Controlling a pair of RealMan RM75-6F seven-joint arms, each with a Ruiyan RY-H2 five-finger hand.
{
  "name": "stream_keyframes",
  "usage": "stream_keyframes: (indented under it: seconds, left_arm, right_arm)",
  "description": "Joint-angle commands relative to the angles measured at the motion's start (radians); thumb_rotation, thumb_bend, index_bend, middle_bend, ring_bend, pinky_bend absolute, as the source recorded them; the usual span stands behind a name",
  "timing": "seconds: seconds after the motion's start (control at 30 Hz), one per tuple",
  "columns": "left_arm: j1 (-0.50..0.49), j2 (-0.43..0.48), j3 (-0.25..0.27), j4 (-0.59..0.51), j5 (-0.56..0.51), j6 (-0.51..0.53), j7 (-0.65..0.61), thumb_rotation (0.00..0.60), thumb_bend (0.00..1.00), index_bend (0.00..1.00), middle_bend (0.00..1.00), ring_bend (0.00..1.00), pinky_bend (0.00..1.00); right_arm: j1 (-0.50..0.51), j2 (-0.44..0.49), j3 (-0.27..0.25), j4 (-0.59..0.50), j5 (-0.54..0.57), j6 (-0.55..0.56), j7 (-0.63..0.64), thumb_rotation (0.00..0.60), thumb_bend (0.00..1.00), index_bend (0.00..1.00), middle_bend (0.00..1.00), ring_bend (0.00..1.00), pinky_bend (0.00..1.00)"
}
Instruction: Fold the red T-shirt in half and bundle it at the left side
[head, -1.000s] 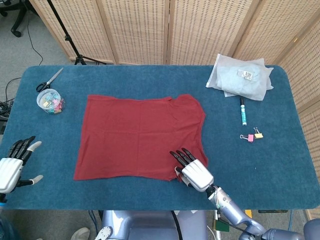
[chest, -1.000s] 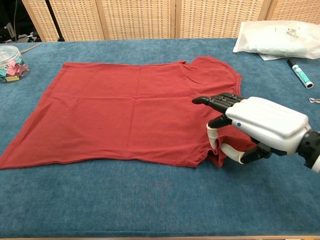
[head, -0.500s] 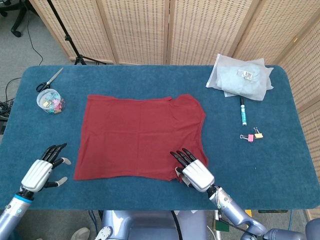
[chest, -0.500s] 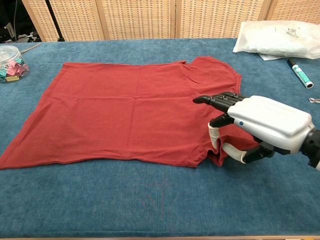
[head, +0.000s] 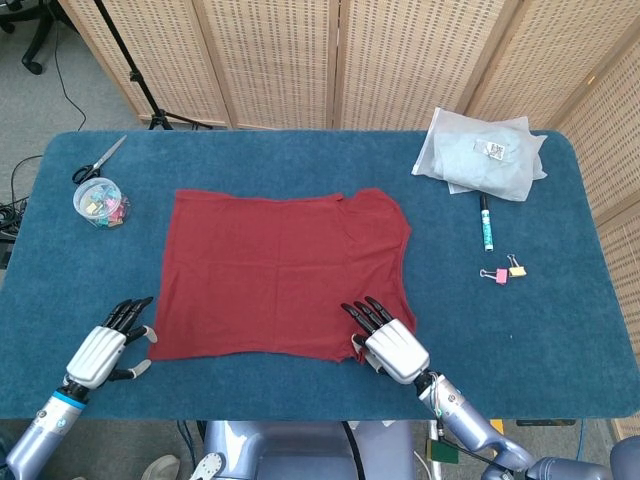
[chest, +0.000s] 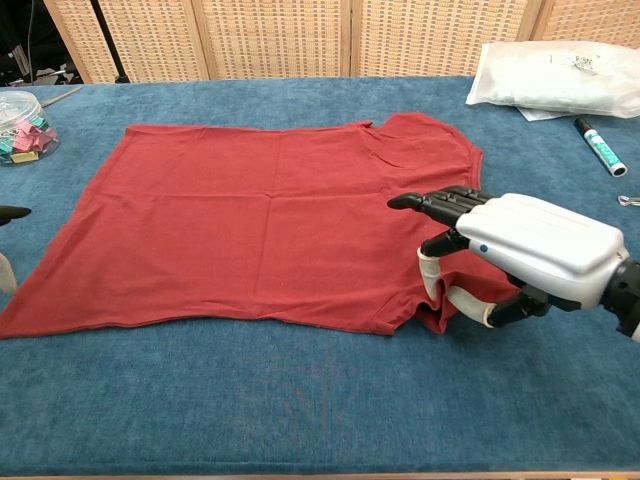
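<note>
One red T-shirt (head: 283, 274) lies flat, unfolded, mid-counter (head: 300, 385) on blue cloth. Right hand (head: 392, 345) sits at the shirt's near right corner, fingers extended over the fabric, thumb beside the hem; cannot tell if it's pinching cloth. Left hand (head: 106, 347) is just off the near left corner, fingers apart, holding nothing. Further out: jar of clips (head: 100, 201) and scissors (head: 97, 161) far left; white bag (head: 482, 153), marker (head: 485, 223), two binder clips (head: 504, 270) on the right.
</note>
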Motion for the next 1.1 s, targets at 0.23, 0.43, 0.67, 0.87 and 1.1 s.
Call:
stream_keyframes:
  seconds: [0.23, 0.43, 0.67, 0.87, 1.1]
  left_arm:
    - [-0.006, -0.050, 0.012, 0.070, 0.000, 0.013, -0.026, 0.600, 0.25, 0.47, 0.00, 0.00, 0.00]
    - [-0.011, -0.071, 0.018, 0.096, -0.003, 0.009, -0.034, 0.600, 0.30, 0.47, 0.00, 0.00, 0.00]
    - [-0.014, -0.082, 0.019, 0.114, -0.012, 0.010, -0.044, 0.600, 0.43, 0.47, 0.00, 0.00, 0.00]
    - [-0.014, -0.086, 0.024, 0.114, -0.018, 0.009, -0.061, 0.600, 0.42, 0.51, 0.00, 0.00, 0.00]
    - [-0.010, -0.091, 0.023, 0.113, -0.028, 0.019, -0.069, 0.600, 0.45, 0.71, 0.00, 0.00, 0.00]
  right_arm:
    - [0.003, 0.002, -0.001, -0.003, 0.005, -0.005, 0.003, 0.600, 0.57, 0.66, 0.03, 0.00, 0.00]
    - [0.003, 0.006, -0.004, -0.004, 0.003, -0.002, 0.002, 0.600, 0.57, 0.66, 0.03, 0.00, 0.00]
    - [0.002, 0.005, -0.005, -0.005, 0.003, 0.002, 0.003, 0.600, 0.57, 0.66, 0.03, 0.00, 0.00]
    - [0.001, 0.005, -0.006, -0.004, 0.005, 0.004, 0.006, 0.600, 0.57, 0.66, 0.04, 0.00, 0.00]
    - [0.001, 0.013, -0.012, -0.004, -0.002, 0.008, 0.024, 0.600, 0.57, 0.66, 0.04, 0.00, 0.00]
